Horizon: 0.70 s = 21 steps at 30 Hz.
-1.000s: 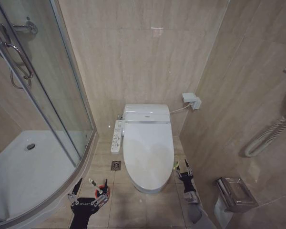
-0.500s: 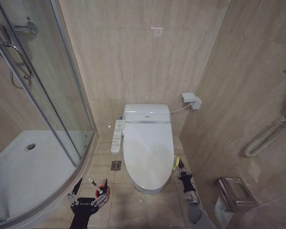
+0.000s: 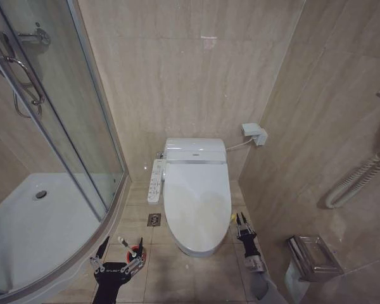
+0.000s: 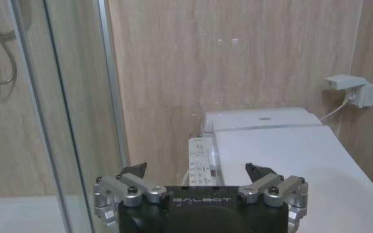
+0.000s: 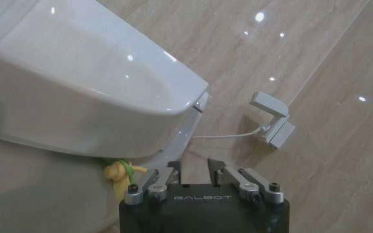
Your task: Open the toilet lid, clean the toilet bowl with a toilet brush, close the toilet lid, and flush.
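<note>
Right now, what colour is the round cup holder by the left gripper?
Red round cup holder, best in the head view, beside the left gripper.

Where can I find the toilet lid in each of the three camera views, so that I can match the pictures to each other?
Head view: the toilet lid lies shut at lower centre, between the two grippers.
Left wrist view: the lid stretches away beyond the left gripper.
Right wrist view: the lid's glossy edge rises beyond the right gripper.
Shared landmark: the white wall socket box with its cable.
</note>
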Motion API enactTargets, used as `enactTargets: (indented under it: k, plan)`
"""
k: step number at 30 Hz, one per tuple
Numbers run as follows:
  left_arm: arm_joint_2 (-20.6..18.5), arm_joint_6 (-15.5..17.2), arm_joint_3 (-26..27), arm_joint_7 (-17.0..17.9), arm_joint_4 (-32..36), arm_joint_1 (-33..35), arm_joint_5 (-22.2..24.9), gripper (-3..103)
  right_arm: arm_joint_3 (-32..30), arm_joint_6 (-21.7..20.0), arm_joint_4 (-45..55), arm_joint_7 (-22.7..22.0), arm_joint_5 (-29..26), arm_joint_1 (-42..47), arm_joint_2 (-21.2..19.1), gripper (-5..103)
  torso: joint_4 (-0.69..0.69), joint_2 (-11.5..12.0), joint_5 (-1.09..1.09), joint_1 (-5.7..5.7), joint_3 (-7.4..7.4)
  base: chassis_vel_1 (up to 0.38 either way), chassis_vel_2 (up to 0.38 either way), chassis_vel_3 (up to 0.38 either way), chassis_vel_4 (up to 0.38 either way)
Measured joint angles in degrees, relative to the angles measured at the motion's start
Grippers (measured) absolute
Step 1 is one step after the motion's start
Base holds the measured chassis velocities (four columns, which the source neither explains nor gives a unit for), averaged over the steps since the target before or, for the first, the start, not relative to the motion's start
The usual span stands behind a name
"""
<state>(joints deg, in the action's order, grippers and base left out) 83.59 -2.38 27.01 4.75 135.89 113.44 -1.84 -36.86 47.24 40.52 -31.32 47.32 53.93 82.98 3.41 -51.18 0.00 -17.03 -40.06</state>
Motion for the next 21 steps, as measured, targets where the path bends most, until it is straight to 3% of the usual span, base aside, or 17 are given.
enactTargets:
  k: [5,6,13,14,20,21]
  plan:
    - [0.0,0.0,0.0,0.0,0.0,0.0,0.0,99,-0.2,0.0,-0.8,-0.6,2.0,-0.2,-1.1,27,0.01,0.0,-0.01,0.0,0.0,0.0,0.0,0.0,0.0]
    - [0.0,0.0,0.0,0.0,0.0,0.0,0.0,99,-0.3,0.0,-1.7,-1.2,2.4,-0.4,-1.3,54,0.01,0.0,0.0,0.0,0.0,0.0,0.0,0.0,0.0]
    - [0.0,0.0,0.0,0.0,0.0,0.0,0.0,99,-0.6,0.0,-4.9,-4.7,4.6,-0.5,-2.5,54,0.01,0.0,0.0,0.0,0.0,0.0,0.0,0.0,0.0]
    - [0.0,0.0,0.0,0.0,0.0,0.0,0.0,99,-0.6,0.0,-4.7,-4.7,4.6,0.0,-2.6,81,0.01,0.0,0.01,0.0,0.0,0.0,0.0,0.0,0.0]
    - [0.0,0.0,0.0,0.0,0.0,0.0,0.0,99,-0.4,0.0,-4.7,-5.2,5.2,0.8,-1.2,81,0.0,0.0,0.0,0.0,0.0,0.0,0.0,0.0,0.0]
    - [0.0,0.0,0.0,0.0,0.0,0.0,0.0,99,-0.3,0.0,-5.5,-5.8,5.9,0.5,-0.9,100,0.0,0.0,0.0,0.0,0.0,0.0,0.0,0.0,0.0]
